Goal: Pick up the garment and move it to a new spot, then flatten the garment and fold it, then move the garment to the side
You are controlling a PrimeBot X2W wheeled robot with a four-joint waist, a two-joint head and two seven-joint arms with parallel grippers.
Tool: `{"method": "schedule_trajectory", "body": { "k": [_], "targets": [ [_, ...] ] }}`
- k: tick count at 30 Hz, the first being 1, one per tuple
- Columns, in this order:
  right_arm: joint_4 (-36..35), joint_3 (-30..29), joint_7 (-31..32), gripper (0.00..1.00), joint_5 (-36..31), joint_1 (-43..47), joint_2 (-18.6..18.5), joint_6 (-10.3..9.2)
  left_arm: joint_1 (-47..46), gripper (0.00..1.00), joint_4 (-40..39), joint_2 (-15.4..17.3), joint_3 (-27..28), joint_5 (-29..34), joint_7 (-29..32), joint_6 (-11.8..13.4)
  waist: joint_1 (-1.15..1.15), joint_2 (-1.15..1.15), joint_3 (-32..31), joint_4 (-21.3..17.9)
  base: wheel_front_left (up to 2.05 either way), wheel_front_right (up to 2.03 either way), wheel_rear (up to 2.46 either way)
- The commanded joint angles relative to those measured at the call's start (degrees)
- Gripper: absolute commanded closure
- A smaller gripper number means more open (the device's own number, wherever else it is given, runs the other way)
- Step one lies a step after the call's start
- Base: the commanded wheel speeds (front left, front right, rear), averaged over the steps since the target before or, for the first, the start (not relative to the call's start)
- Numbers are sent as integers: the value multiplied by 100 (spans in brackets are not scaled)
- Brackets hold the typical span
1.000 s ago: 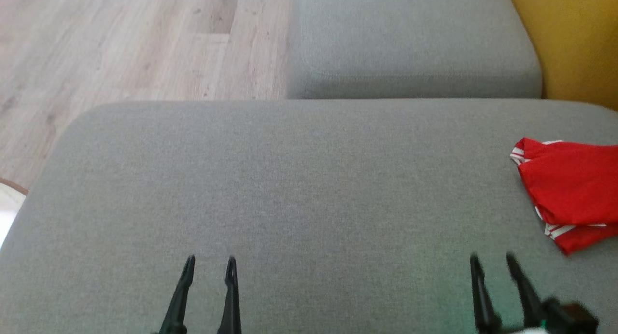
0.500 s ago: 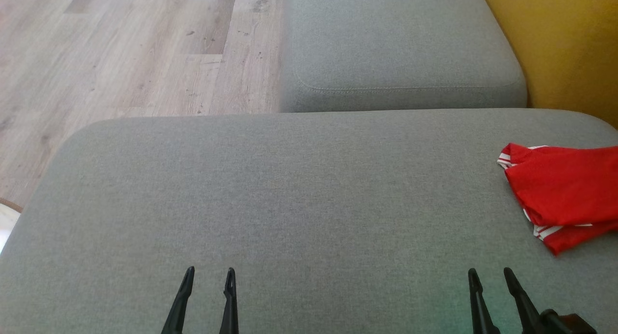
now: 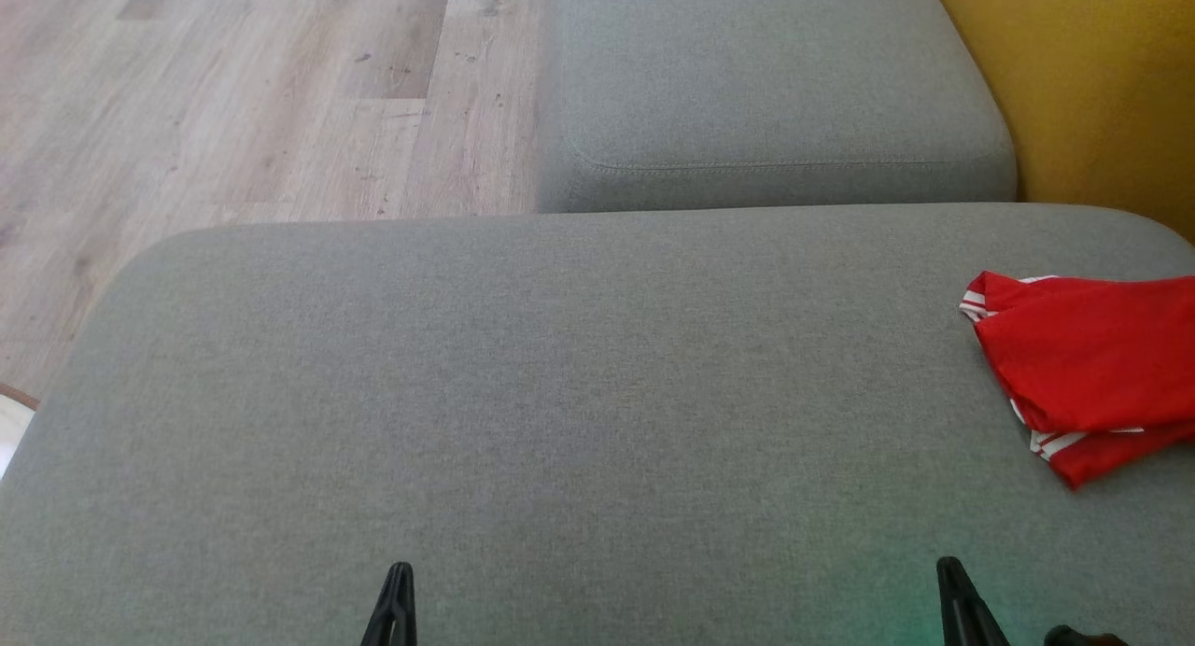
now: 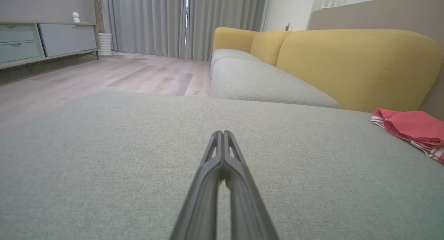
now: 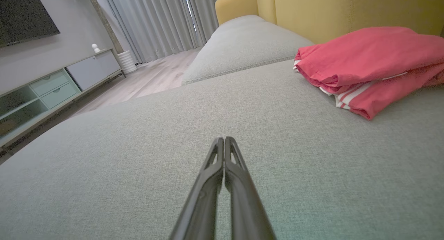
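Cloth of this kind is light and soft, so the red garment (image 3: pixel 1088 366) will probably bend and hang down from whatever point it is lifted by, and it cannot break. It lies as a loosely folded bundle, with white stripes along some edges, at the far right side of the large grey cushion (image 3: pixel 560 394), close to the yellow backrest (image 3: pixel 1102 86). The fabric looks smooth, so it may slip from thin fingers if they catch only the top layer.

A good place to take hold seems to be the near corner, where the striped hem shows and several layers lie one upon another. A pinch through all the layers there should keep the fold together. One hold on each of two corners would carry it flatter than one hold alone.

The left hand (image 4: pixel 222 133) lies low over the cushion at its near edge and points forward across it, almost flat to the cloth of the seat. Its two fingers are pressed together at the tips and hold nothing. The right hand (image 5: pixel 224 139) has the same low, forward pose, with its fingers also closed on nothing. The garment is ahead of it and to its right, apart from the fingertips, and well apart from the left hand. Whether the fingers touch the cushion, one cannot tell.
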Motion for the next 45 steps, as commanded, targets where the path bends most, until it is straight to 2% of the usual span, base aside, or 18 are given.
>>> {"method": "schedule_trajectory", "body": {
  "k": [1, 45],
  "targets": [
    [-172, -21, 30, 100, 141, -195, -27, 4, -183, 100, -159, 23, 62, -138, 29, -40, 0, 0, 6, -3, 0, 0, 0],
    [-114, -248, 663, 100, 3054, -988, -132, 19, -987, 100, 210, 139, 651, -3275, 637, -448, 0, 0, 286, -156, 0, 0, 0]
  ]
}}
